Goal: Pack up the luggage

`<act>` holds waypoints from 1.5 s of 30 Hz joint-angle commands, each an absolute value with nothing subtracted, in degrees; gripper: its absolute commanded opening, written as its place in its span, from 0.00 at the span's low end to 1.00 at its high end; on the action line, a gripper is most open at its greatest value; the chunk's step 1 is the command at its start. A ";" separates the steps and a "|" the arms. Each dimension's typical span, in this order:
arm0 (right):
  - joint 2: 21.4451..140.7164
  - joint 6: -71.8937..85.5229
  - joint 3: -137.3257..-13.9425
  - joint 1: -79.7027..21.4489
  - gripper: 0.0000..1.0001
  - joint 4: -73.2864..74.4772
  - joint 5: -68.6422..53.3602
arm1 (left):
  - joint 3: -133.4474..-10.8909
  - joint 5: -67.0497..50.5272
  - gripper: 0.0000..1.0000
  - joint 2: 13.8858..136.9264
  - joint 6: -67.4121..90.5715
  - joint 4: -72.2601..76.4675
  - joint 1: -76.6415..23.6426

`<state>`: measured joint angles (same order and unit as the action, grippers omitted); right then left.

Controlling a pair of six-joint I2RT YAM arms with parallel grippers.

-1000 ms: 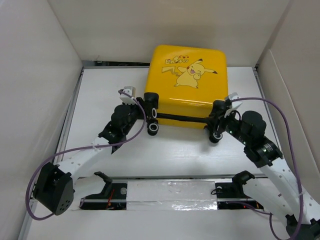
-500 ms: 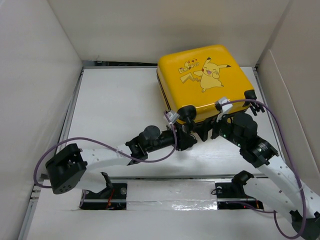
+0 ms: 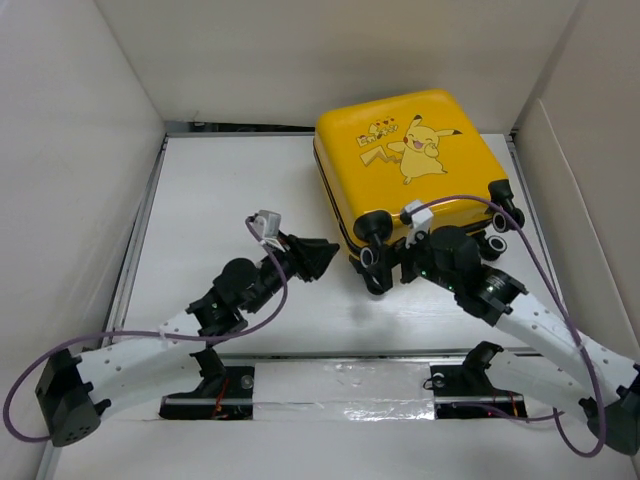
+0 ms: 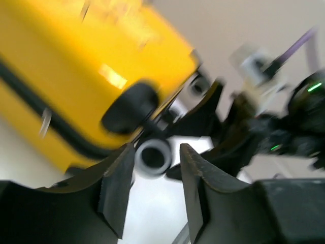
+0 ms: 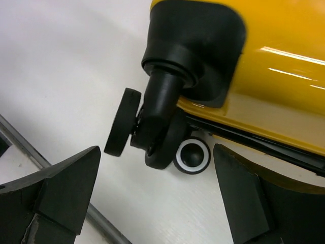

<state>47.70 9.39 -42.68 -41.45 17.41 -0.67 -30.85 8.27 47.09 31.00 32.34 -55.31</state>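
The luggage, a yellow hard-shell case with a Pikachu cartoon facing up, lies shut at the back right of the table, turned a little askew. Its black wheels stick out at the near left corner. My left gripper points right at that corner from a short distance, jaws slightly apart with nothing between them. In the blurred left wrist view the luggage and a white-ringed wheel lie beyond my left gripper. My right gripper stands wide open just short of the wheels. In its wrist view the wheels and the luggage sit ahead of the right gripper.
White walls enclose the table on the left, back and right. A metal rail runs along the near edge and shows as a grey strip. A second pair of wheels sticks out at the luggage's near right corner.
The luggage has swung to the right and turned. My left arm has pulled back left from its front edge. My right gripper has opened wide and shifted to the near left wheels.
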 commanded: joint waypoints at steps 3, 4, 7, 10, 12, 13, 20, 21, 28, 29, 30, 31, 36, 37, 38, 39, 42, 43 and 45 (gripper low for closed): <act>54.92 9.76 -47.80 -43.85 0.98 11.60 2.10 | -24.88 8.79 0.35 53.42 31.46 28.38 -55.20; 57.02 9.76 -48.33 -44.90 0.98 11.25 3.07 | -24.35 7.31 0.35 54.66 31.55 29.35 -55.20; 59.75 10.89 -49.22 -44.91 0.91 10.55 7.89 | -22.94 5.54 0.35 59.66 31.81 35.49 -55.20; 60.90 11.60 -49.74 -44.91 0.85 10.37 13.00 | -22.77 3.43 0.34 64.59 32.60 40.59 -55.20; 61.70 11.25 -50.18 -45.43 0.78 10.98 15.28 | -22.50 1.76 0.33 67.39 33.31 45.41 -55.20; 62.05 11.25 -50.19 -45.96 0.65 11.33 18.77 | -22.59 1.67 0.33 68.46 33.48 46.66 -56.07; 61.88 10.81 -52.82 -50.53 0.07 17.23 35.49 | -26.63 4.56 0.49 75.84 33.13 52.99 -58.44; 61.35 10.55 -53.00 -51.06 0.03 17.05 36.90 | -26.89 5.79 0.50 77.07 33.13 54.39 -59.49; 62.75 7.65 -55.63 -52.73 0.00 14.69 24.03 | -31.72 19.05 0.50 84.71 30.59 59.93 -63.71; 62.93 7.65 -55.81 -52.73 0.00 14.16 22.69 | -32.25 22.90 0.50 85.68 30.32 60.55 -63.72; 63.10 7.65 -55.90 -53.34 0.00 13.80 21.11 | -32.60 24.51 0.50 87.87 30.15 62.38 -64.50; 63.19 7.56 -56.07 -53.35 0.00 12.67 17.87 | -33.04 25.57 0.50 88.93 29.71 63.79 -65.03; 62.41 6.86 -57.56 -53.35 0.00 11.25 9.59 | -36.03 34.18 0.41 95.34 27.69 67.92 -67.40; 62.32 6.33 -58.09 -53.87 0.00 11.69 7.06 | -36.38 35.84 0.39 96.23 27.08 68.46 -68.02; 62.14 6.24 -58.97 -53.88 0.00 11.60 5.81 | -37.34 39.34 0.38 96.94 26.64 68.73 -68.55; 61.70 6.07 -59.50 -53.88 0.00 11.60 4.41 | -37.79 40.85 0.37 98.16 26.28 69.77 -69.34; 61.09 5.80 -60.64 -53.88 0.00 11.69 -0.08 | -39.72 45.86 0.37 100.53 23.92 73.19 -71.01; 60.47 5.89 -60.64 -53.88 0.00 11.43 -3.13 | -40.16 47.27 0.37 101.33 23.04 74.60 -71.02; 59.68 6.15 -60.03 -53.88 0.00 10.64 -5.18 | -41.48 50.88 0.37 103.78 19.71 79.33 -71.72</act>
<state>63.66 6.31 -53.89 -50.59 21.30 16.51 -36.64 43.64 102.13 24.73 67.22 -71.18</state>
